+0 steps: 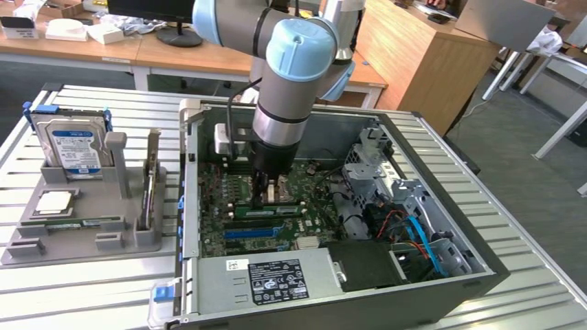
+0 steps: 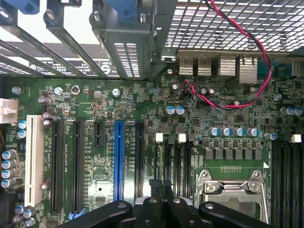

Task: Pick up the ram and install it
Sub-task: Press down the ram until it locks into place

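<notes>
Ram (image 1: 266,208) looks seated at the motherboard (image 2: 95,156) slots; my tool (image 1: 267,200) sits closed, fingers together, just above it. Light, stiff, fragile—I'd grip edges only.

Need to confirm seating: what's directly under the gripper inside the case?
The gripper, shut, is down over the motherboard, on a ram lying along the memory slots beside the processor socket. The slot beneath the stick is covered, so seating can't be confirmed.
</notes>
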`<control>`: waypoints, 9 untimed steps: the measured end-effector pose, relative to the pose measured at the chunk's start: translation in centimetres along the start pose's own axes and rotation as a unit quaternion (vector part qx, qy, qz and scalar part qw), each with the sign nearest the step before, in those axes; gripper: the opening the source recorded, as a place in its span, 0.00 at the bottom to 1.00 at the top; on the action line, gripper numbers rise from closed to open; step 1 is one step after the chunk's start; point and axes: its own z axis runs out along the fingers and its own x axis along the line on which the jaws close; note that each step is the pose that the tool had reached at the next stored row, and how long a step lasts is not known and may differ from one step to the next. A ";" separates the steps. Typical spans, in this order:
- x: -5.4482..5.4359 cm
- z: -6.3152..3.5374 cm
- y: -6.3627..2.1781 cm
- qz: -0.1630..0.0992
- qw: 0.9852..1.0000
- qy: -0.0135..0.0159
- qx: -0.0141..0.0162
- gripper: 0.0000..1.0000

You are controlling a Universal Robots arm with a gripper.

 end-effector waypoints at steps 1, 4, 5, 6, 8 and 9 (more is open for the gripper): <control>0.0 0.00 0.00 0.000 1.000 0.000 0.000 0.10; 0.0 0.09 0.00 0.000 1.000 0.000 0.000 0.10; 0.0 0.12 0.00 0.000 1.000 0.000 0.000 0.10; 0.0 0.14 0.00 0.000 1.000 0.000 0.000 0.10; 0.0 0.15 -0.01 0.000 1.000 0.000 0.000 0.10; 0.0 0.15 0.00 0.000 1.000 0.000 0.000 0.10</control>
